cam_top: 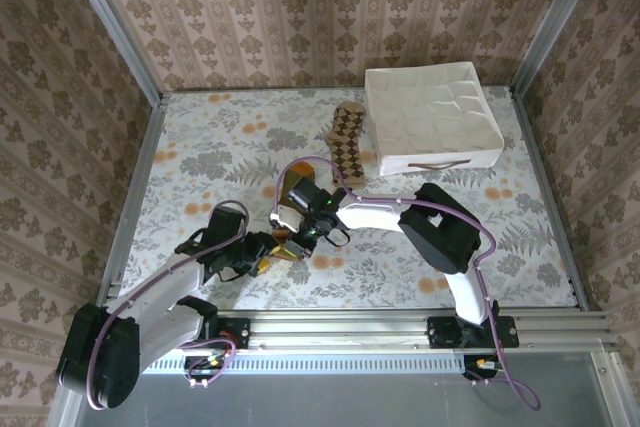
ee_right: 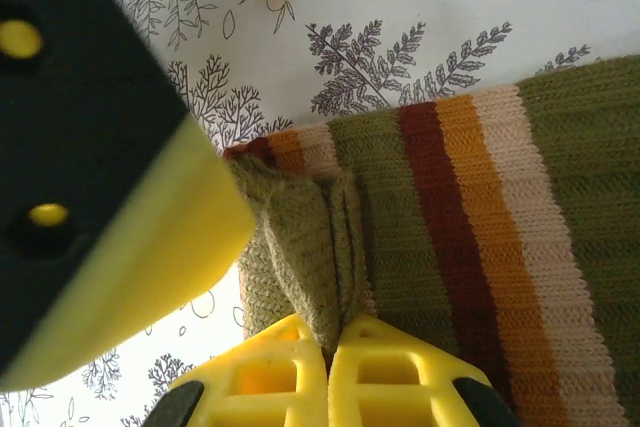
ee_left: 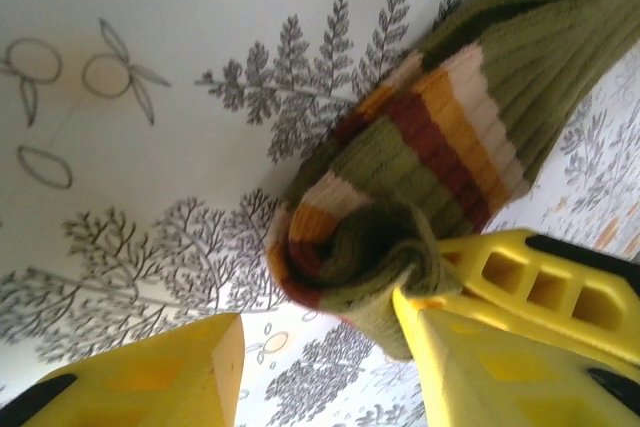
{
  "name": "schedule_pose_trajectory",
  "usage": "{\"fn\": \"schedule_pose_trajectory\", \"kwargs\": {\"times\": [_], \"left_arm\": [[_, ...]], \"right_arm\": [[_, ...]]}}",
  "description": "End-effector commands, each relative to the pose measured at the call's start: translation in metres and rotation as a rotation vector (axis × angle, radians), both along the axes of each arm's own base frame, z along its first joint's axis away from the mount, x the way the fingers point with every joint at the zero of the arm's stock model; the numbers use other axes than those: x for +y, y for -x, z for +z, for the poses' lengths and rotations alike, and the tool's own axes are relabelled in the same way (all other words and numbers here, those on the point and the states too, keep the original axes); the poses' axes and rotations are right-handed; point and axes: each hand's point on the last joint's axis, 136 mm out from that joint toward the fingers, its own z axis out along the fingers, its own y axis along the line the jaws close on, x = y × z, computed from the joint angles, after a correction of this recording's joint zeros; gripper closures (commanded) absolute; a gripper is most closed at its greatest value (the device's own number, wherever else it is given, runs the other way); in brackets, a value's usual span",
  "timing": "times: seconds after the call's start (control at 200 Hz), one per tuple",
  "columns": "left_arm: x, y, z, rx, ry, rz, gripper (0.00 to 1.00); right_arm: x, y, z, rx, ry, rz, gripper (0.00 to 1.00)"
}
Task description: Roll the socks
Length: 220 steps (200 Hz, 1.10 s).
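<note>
The striped sock (ee_left: 420, 177) sat half-rolled right at my pincers. I had the right gripper (ee_right: 328, 342) pinched tight on a fold of its olive fabric. The left gripper (ee_left: 318, 325) stood partway apart, one finger touching the roll's end and the other clear of it. The argyle sock (cam_top: 346, 142) lay flat well beyond both, just beside a white bin (cam_top: 440, 159) on the floral table (cam_top: 200, 147).

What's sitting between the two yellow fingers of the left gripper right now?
Left wrist view: mostly bare flowered tablecloth between the left gripper's open jaws; the striped sock's rolled end leans against one yellow finger.
</note>
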Motion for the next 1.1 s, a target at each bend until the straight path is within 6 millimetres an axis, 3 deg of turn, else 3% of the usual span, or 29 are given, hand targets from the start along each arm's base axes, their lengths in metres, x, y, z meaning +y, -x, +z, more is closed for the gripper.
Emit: {"fn": "schedule_pose_trajectory", "kwargs": {"times": [0.0, 0.14, 0.27, 0.39, 0.485, 0.575, 0.685, 0.795, 0.94, 1.095], "left_arm": [[-0.006, -0.017, 0.003, -0.047, 0.03, 0.049, 0.5], [-0.007, -0.021, -0.005, -0.036, 0.023, 0.063, 0.52], [-0.006, -0.02, -0.019, 0.013, -0.001, 0.069, 0.6], [0.005, -0.006, -0.034, 0.11, -0.067, 0.087, 0.8], [0.012, 0.005, -0.04, 0.169, -0.111, 0.089, 0.94], [0.017, 0.013, -0.041, 0.208, -0.135, 0.088, 1.0], [0.026, 0.019, -0.037, 0.24, -0.154, 0.097, 1.0], [0.032, 0.022, -0.033, 0.274, -0.147, 0.108, 1.0], [0.034, 0.022, -0.03, 0.317, -0.134, 0.101, 1.0], [0.032, 0.017, -0.028, 0.326, -0.119, 0.088, 1.0]], "right_arm": [[-0.005, 0.005, -0.017, 0.061, 0.032, -0.021, 1.0], [-0.004, 0.005, -0.017, 0.069, 0.027, -0.028, 1.0], [-0.004, 0.005, -0.017, 0.072, 0.025, -0.031, 1.0], [-0.006, 0.005, -0.016, 0.055, 0.02, -0.025, 1.0], [-0.006, 0.005, -0.008, -0.025, -0.006, 0.002, 0.88], [-0.007, 0.001, 0.015, -0.218, -0.066, 0.034, 0.68], [-0.017, -0.003, 0.043, -0.496, -0.114, 0.058, 0.54], [-0.023, 0.005, 0.055, -0.675, -0.069, 0.133, 0.49], [-0.017, 0.025, 0.048, -0.831, 0.001, 0.283, 0.47], [0.005, 0.033, 0.038, -0.921, 0.047, 0.389, 0.47]]}}
